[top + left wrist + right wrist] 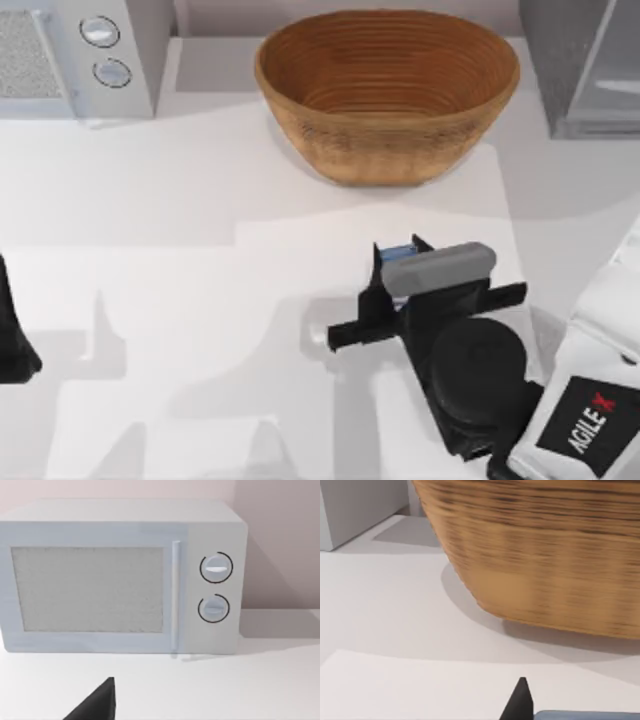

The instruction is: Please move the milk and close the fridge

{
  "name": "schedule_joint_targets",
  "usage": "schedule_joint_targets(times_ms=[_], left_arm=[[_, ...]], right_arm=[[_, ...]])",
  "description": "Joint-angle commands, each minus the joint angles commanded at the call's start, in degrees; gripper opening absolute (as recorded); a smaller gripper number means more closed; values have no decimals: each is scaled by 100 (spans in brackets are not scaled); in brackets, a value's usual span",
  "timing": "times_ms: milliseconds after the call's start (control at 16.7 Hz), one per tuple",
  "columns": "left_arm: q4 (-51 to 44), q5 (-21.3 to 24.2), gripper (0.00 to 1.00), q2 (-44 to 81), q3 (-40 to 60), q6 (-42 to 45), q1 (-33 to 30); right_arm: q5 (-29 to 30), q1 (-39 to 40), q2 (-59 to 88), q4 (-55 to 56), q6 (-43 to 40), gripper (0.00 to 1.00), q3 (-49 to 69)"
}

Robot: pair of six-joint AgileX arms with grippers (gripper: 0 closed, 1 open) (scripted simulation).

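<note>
1. Jaws of the right gripper (398, 262) stand around the milk (398, 251), and they look closed on it; only its blue top peeks out, near the worktop (200, 200) middle.
2. Judgement: the grasp seems made, so the step in hand is carrying. It is best to lift straight, keep the carton upright, and pass beside the bowl (388, 90), not over its rim.
3. The woven bowl, just beyond the gripper, holds nothing.
4. The fridge (585, 65) waits at the far right, its door apparently open.
5. The left gripper (15, 345) is parked at the left edge, before the microwave (120, 577); whether its jaws are open cannot be told.
</note>
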Motion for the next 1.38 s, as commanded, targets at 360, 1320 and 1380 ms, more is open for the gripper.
schedule_joint_targets(times_ms=[360, 1320, 1380], left_arm=[[0, 0, 100, 0, 0, 0, 0], [0, 0, 100, 0, 0, 0, 0], [0, 0, 100, 0, 0, 0, 0]], right_arm=[[0, 3, -257, -163, 24, 0, 15], [-3173, -4578, -3433, -1829, -381, 0, -838], [-3314, -4739, -3583, -1899, -396, 0, -869]])
